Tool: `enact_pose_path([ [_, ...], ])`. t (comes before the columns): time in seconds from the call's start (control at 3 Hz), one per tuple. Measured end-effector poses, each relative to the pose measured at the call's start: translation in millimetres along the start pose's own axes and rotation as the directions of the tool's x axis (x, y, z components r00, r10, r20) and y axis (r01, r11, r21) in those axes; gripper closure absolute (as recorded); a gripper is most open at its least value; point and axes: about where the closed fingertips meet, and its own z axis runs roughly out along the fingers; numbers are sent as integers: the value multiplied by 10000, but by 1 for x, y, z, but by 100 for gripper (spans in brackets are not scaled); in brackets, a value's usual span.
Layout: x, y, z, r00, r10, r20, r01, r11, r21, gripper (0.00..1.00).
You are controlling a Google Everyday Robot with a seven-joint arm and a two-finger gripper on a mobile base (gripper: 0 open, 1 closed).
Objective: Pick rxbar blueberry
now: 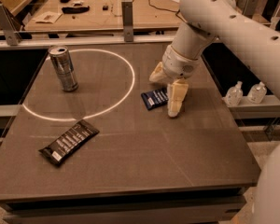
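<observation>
The rxbar blueberry (154,98), a small dark blue bar with white lettering, lies flat on the dark table right of the white circle. My gripper (167,88) hangs down over its right end, open. One cream finger (176,99) stands at the bar's right edge with its tip at the table. The other finger (157,73) is behind the bar. The bar is not lifted.
A longer black-wrapped bar (69,142) lies at the front left. A silver can (63,68) stands upright at the circle's left edge. The table's right edge (233,134) is close to the arm; bottles (245,93) stand on a ledge beyond it.
</observation>
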Motion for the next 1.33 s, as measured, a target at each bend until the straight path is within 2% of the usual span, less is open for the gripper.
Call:
enact_pose_path([
  [0.33,1,1,2,9995,-263,182,267,9994,-222,40],
  [1.0,-2,0,-8,9993,-323,213,329,9991,-265,87],
  [1.33,-2,0,-8,9992,-324,213,329,9991,-266,100],
])
